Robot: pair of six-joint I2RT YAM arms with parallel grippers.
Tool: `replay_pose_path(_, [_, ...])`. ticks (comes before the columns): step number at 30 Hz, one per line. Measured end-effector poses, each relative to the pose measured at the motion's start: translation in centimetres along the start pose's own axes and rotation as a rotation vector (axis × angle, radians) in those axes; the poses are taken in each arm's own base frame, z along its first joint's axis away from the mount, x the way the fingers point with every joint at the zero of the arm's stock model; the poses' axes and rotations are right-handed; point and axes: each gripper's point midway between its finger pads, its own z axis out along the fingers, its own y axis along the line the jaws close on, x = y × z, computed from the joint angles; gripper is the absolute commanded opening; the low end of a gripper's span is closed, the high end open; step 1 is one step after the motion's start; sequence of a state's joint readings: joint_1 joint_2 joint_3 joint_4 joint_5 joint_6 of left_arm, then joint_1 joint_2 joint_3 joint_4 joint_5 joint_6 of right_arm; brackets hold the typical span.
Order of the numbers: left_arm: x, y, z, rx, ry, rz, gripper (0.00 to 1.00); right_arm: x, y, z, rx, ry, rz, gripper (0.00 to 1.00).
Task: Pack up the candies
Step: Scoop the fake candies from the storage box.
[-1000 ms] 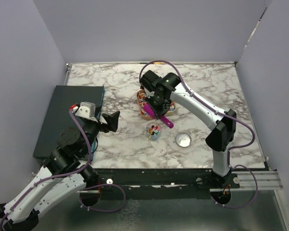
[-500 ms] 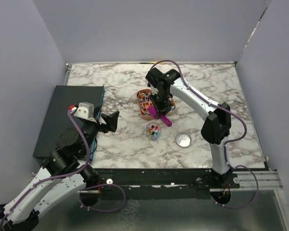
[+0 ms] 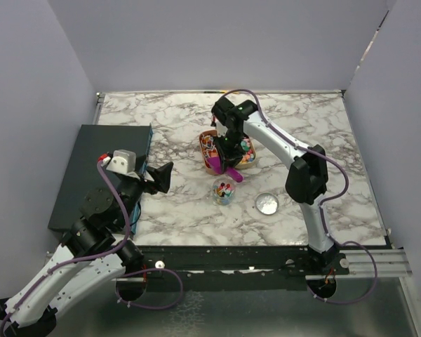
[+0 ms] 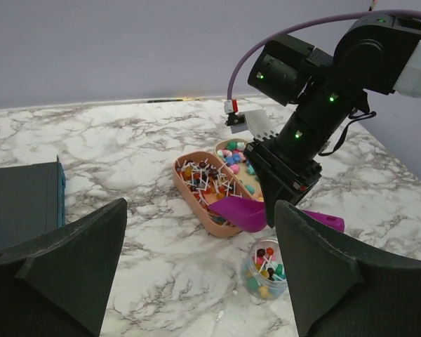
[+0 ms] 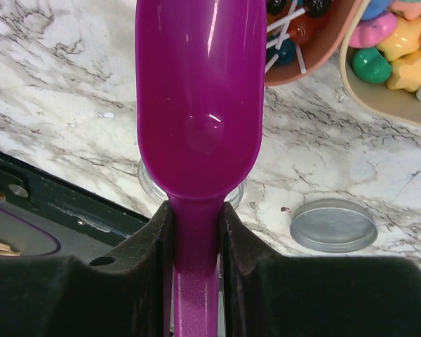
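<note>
Marble-look table (image 3: 161, 119), plain purple-grey walls, nothing else going on. Your candies (image 4: 207, 184) are mostly in the two trays mid-table: stick ones in the peach left one, pastel star-ish ones in the beige right one. A few are already in the little clear jar (image 3: 223, 191) just in front of the peach tray. Its metal lid (image 3: 266, 203) lies off to the right of it.

Your right gripper (image 5: 194, 242) is clamped on the handle of the purple scoop (image 4: 240, 213), with the bowl at the stick-candy tray's near rim. I can't spot any candy in the bowl, so I'd call this the dig-in part of a scoop.

Tips, for what they're worth:
- Get the lip low and push along the tray's length. Don't lever on the rim, since the tray looks light enough to slide or tip.
- Take a small load and level out before lifting. That jar mouth looks barely wider than the scoop.

Your left gripper (image 3: 160, 177) hangs wide open with nothing in it, near the dark box (image 3: 105, 161). It could steady the jar for the pour.
</note>
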State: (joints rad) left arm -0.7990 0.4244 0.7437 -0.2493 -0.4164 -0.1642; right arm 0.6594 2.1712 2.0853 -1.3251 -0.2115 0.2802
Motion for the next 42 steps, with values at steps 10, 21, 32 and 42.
replay_pose_path(10, [-0.2, 0.1, -0.1, -0.002, -0.006, -0.002, 0.86, -0.7, -0.7, 0.6, -0.031, 0.012, 0.034, 0.01])
replay_pose_path(21, [-0.3, 0.2, -0.2, -0.006, -0.013, -0.005, 0.86, -1.6, -1.2, 1.1, -0.046, 0.011, 0.053, 0.01])
replay_pose_path(32, [-0.6, 0.4, -0.4, -0.015, -0.025, -0.01, 0.86, -2.9, -1.2, 2.2, -0.06, 0.001, 0.063, 0.01])
replay_pose_path(42, [-0.6, 0.5, -0.4, -0.019, -0.026, -0.01, 0.86, -3.8, -1.7, 3.4, -0.065, 0.004, 0.086, 0.01])
